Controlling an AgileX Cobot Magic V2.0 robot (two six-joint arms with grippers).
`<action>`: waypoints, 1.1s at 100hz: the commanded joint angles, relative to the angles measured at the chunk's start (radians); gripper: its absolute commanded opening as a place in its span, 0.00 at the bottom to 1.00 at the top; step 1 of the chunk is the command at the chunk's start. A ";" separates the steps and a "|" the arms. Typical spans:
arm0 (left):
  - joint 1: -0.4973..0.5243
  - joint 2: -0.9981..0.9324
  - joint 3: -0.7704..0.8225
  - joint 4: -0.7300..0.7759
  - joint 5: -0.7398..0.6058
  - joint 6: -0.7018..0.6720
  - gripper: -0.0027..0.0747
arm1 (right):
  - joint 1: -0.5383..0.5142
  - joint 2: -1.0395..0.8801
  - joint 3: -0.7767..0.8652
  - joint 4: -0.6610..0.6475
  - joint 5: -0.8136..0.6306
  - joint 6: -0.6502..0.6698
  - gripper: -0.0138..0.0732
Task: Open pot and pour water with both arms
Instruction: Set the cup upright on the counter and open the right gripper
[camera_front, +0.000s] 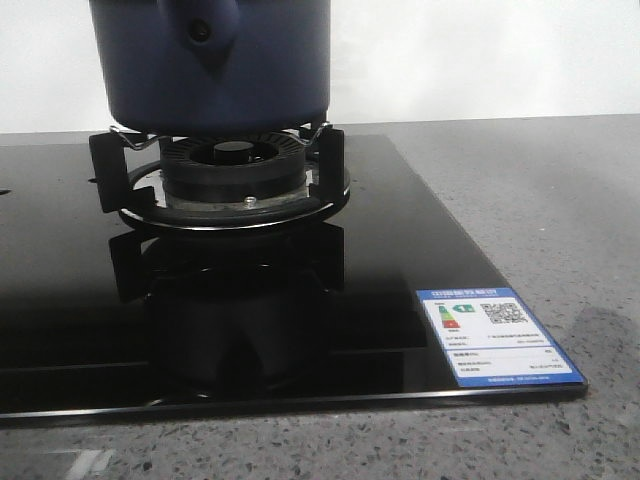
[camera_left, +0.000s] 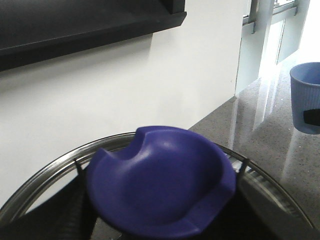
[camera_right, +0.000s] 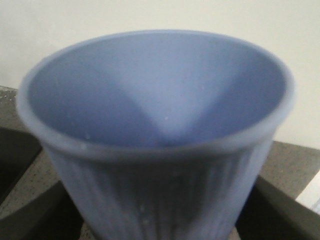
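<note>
- The pot (camera_front: 210, 65) is seen standing on the burner grate (camera_front: 225, 160) of the black hob (camera_front: 400, 250)
- A pale blue ribbed cup (camera_right: 155, 140) fills the right wrist view
- The right gripper is seen, closed on the blue cup

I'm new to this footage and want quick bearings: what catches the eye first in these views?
The dark navy pot dominates the front view, sitting on the burner stand of a glossy black cooktop. In the right wrist view a pale blue ribbed cup fills the frame. The left wrist view looks down on a dark blue knob atop a metal-rimmed lid.
</note>
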 joint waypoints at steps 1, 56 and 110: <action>-0.009 -0.040 -0.039 -0.095 -0.026 0.002 0.49 | -0.047 -0.034 -0.003 0.070 -0.081 -0.042 0.64; -0.009 -0.040 -0.039 -0.095 -0.024 0.002 0.49 | -0.064 0.099 0.215 0.700 -0.341 -0.743 0.64; -0.009 -0.040 -0.039 -0.095 -0.022 0.002 0.49 | -0.065 0.278 0.222 0.819 -0.467 -0.899 0.64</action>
